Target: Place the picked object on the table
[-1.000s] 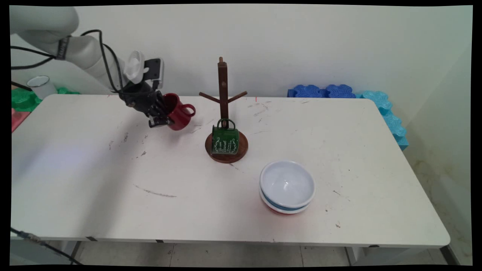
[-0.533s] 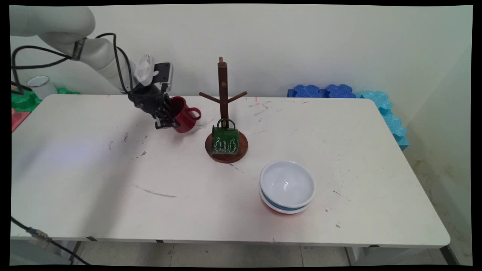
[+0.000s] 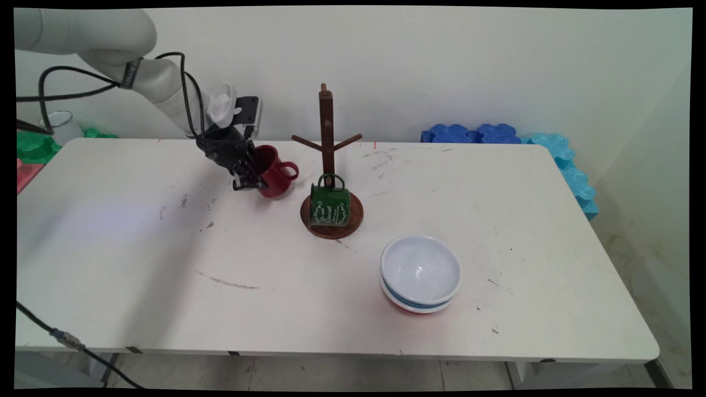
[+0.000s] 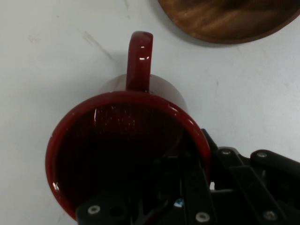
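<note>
My gripper [image 3: 246, 175] is shut on the rim of a red mug [image 3: 274, 177], one finger inside it and one outside. The mug hangs tilted just above the table, its handle pointing right toward a wooden mug tree [image 3: 326, 143]. In the hand view the red mug [image 4: 122, 140] fills the middle with its handle up, my gripper [image 4: 187, 183] clamps its rim at the lower right, and the tree's round wooden base [image 4: 229, 18] lies at the top. A green mug [image 3: 329, 205] lies on its side on that base [image 3: 353, 218], against the post.
Stacked bowls, a white one [image 3: 421, 270] on top, sit in front and to the right of the tree. Blue foam blocks [image 3: 474, 133] line the far right edge. A white cup [image 3: 59, 125] on green foam stands at the far left, beyond the table [image 3: 165, 286].
The arm has carried the red mug to the right and slightly down, closer to the mug tree. Nothing else has moved.
</note>
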Robot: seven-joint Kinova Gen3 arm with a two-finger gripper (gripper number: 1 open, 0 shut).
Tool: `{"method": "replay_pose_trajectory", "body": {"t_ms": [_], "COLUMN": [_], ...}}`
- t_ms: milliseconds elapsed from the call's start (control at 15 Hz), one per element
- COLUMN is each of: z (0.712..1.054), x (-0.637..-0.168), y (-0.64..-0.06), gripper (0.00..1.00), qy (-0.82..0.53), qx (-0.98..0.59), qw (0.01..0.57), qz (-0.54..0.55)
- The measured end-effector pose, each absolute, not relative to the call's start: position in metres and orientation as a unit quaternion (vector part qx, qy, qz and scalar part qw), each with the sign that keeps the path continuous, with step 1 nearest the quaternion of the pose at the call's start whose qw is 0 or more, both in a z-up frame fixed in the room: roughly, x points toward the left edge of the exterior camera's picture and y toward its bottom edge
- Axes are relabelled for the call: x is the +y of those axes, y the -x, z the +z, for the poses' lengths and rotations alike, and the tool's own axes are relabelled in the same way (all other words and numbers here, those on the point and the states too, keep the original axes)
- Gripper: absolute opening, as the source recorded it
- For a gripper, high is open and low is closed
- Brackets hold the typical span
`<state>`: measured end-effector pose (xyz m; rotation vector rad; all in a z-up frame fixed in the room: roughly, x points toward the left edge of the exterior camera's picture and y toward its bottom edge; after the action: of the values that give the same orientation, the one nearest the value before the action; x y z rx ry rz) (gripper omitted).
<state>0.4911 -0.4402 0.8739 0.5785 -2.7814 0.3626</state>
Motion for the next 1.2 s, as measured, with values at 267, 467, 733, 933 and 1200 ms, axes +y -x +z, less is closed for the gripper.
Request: {"method": "replay_pose_trajectory", "body": {"t_ms": [267, 467, 733, 933, 1200], "z": [0.869, 0.868, 0.865, 0.864, 0.863], "x": [-0.448, -0.451, -0.455, -0.457, -0.459], "y": [-0.492, -0.493, -0.494, -0.496, -0.497], "gripper": [0.00, 0.00, 0.00, 1.00, 1.00], "qy": [-0.198, -0.197, -0.196, -0.195, -0.194], "qx": [-0.964, -0.965, -0.966, -0.966, -0.967], "qw": [0.134, 0.131, 0.128, 0.126, 0.125], "qz": [0.120, 0.117, 0.114, 0.112, 0.111]}}
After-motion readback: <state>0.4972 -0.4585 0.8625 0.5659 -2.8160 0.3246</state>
